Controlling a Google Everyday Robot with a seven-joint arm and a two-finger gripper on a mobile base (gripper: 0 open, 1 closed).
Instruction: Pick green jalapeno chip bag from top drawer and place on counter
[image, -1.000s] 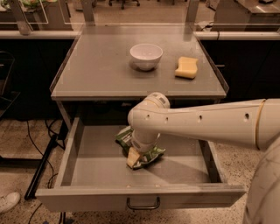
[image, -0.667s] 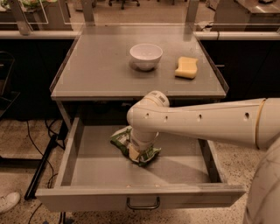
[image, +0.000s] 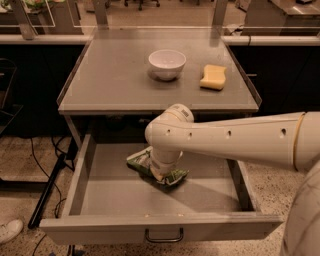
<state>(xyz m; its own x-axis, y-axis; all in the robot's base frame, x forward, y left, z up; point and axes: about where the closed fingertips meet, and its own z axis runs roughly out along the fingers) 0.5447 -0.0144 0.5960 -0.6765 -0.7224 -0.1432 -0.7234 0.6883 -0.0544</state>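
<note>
Nearest: top drawer (image: 100, 227) open. gripper (image: 159, 175) is down inside it, on the green jalapeno chip bag (image: 139, 161) mid-drawer. The arm hides it, so I can't tell how far open. Further back on the surface (image: 110, 75): white bowl (image: 167, 64), yellow sponge (image: 213, 77).

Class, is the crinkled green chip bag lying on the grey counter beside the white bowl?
No, the crinkled green chip bag lies in the grey metal drawer, beneath the gripper.
</note>
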